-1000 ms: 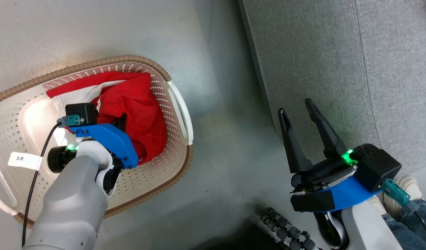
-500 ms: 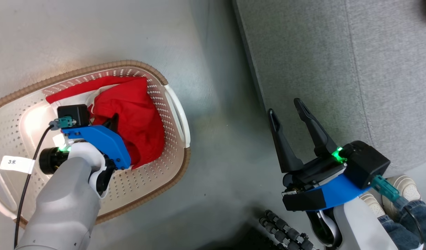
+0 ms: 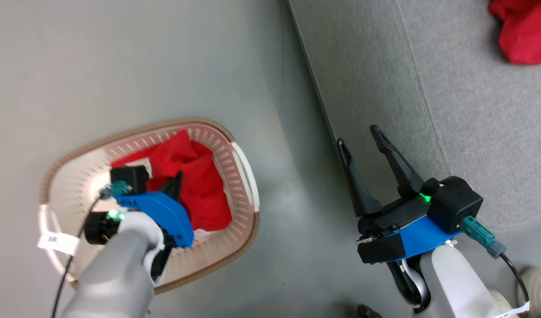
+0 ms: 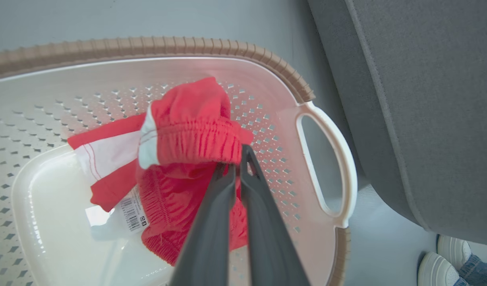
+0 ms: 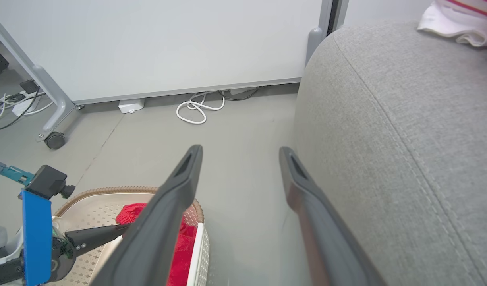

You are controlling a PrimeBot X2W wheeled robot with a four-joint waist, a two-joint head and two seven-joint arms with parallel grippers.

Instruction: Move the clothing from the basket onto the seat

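- One red garment (image 4: 188,119) inside the basket (image 4: 148,45): left gripper (image 4: 237,159) clamped on its waistband, likely for lifting.
- Beside the basket, right gripper (image 3: 358,137) hovers empty, jaws wide.

Glossy smooth perforated plastic basket (image 4: 41,198) with ribbed matt brown rim band (image 4: 148,45), soft gathered red cloth clothing (image 4: 188,135), coarse matt grey woven-fabric seat (image 4: 426,99).

Red garment (image 3: 524,35) on seat (image 3: 473,132) cut off at head-view edge, barcode tag (image 4: 131,207) txt too small.
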